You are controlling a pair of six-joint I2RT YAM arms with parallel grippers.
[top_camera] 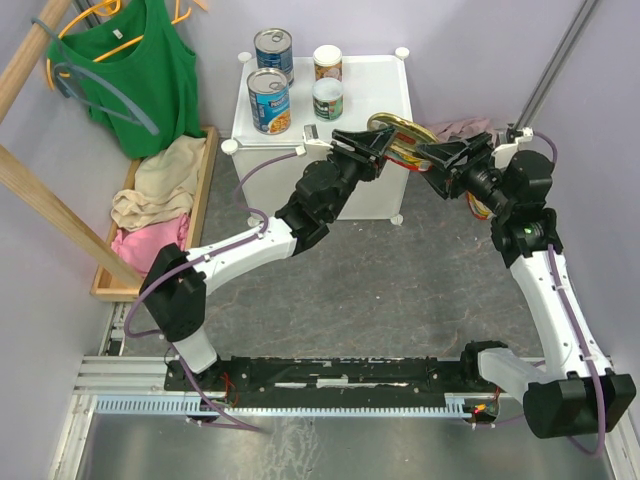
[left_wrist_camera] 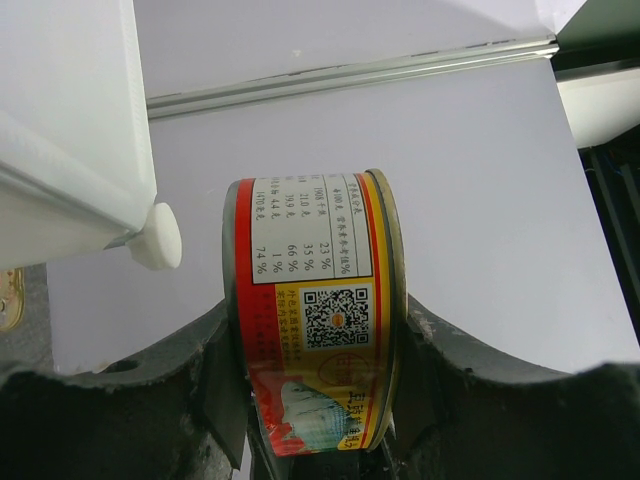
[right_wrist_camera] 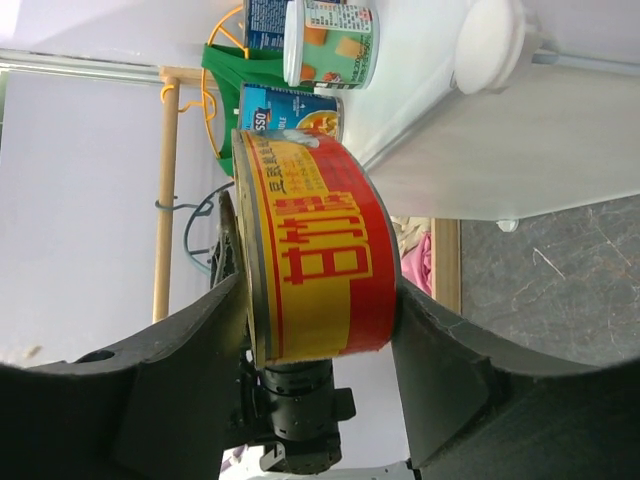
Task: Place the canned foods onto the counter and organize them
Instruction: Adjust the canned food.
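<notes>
The oval tin (top_camera: 396, 128) hangs in the air just off the near right corner of the counter (top_camera: 372, 85), where the two arms meet tip to tip. The left gripper (top_camera: 377, 150) pinches it across its flat faces. The right gripper (top_camera: 430, 155) has a finger on either side of what looks like the same tin, with no gap showing, but I cannot tell whether it presses. The tin's long axis seems to run left to right, from one gripper to the other. The counter's bare patch lies just far and left of the tin, nearer the left arm; the tall cans (top_camera: 270, 100) and small cans (top_camera: 327, 98) fill its far left part.
</notes>
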